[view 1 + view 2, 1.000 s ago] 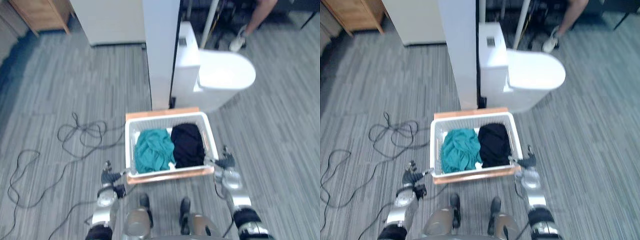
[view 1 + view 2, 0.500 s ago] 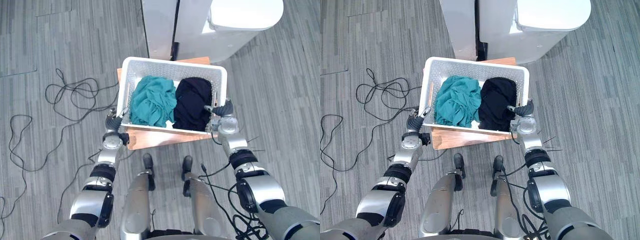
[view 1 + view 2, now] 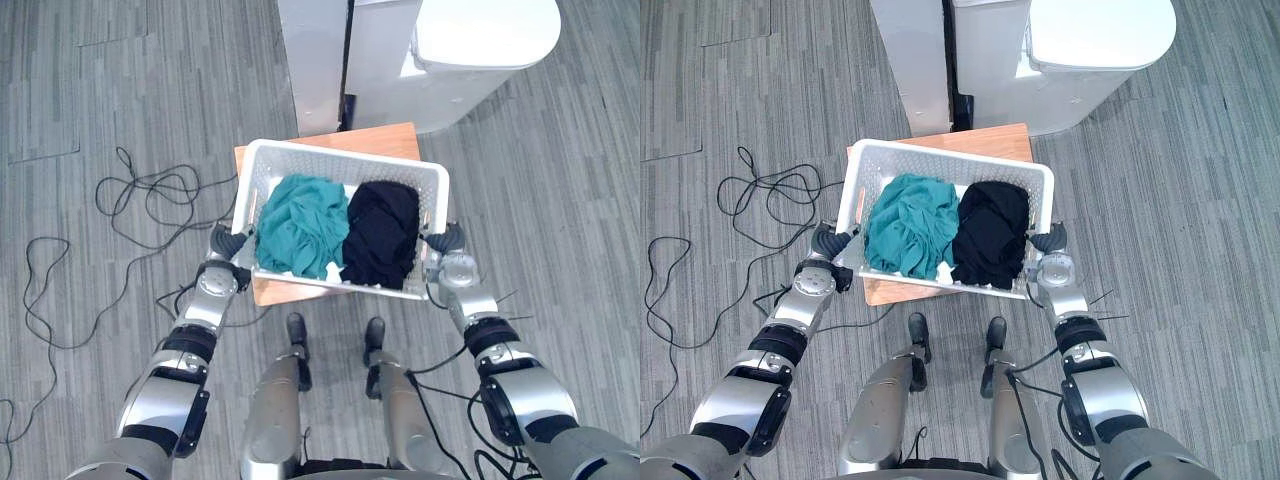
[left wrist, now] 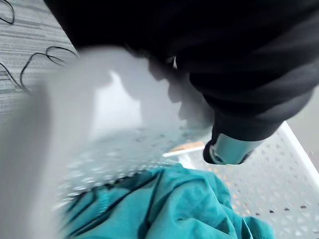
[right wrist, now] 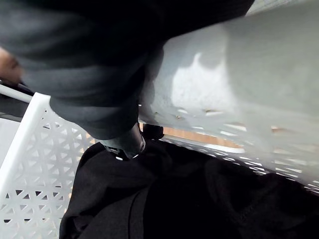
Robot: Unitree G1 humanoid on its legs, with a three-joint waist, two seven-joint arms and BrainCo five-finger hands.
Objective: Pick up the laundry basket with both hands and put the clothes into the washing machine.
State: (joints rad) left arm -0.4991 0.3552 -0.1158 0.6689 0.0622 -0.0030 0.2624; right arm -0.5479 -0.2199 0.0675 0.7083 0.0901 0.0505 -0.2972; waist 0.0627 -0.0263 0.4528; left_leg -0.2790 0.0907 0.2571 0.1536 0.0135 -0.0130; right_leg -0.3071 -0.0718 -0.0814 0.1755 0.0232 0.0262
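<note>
The white perforated laundry basket (image 3: 340, 158) sits slightly askew between my two hands, on a low wooden board (image 3: 385, 140). Inside it a teal garment (image 3: 300, 225) lies on the left and a black garment (image 3: 382, 230) on the right. My left hand (image 3: 225, 250) is curled over the basket's left rim (image 4: 124, 114), a finger (image 4: 227, 147) hooked inside above the teal cloth (image 4: 164, 209). My right hand (image 3: 450, 250) grips the right rim (image 5: 239, 89), a finger (image 5: 124, 144) reaching in over the black cloth (image 5: 174, 199).
A white toilet (image 3: 480, 40) with a rounded top stands just beyond the basket at the upper right. To its left a tall white cabinet (image 3: 312, 60) rises. Grey striped carpet (image 3: 570, 200) lies open to both sides.
The view has tipped down and closer. Both hands have curled shut on the basket's side rims, and the basket has shifted on the wooden board toward me, now slightly askew.
</note>
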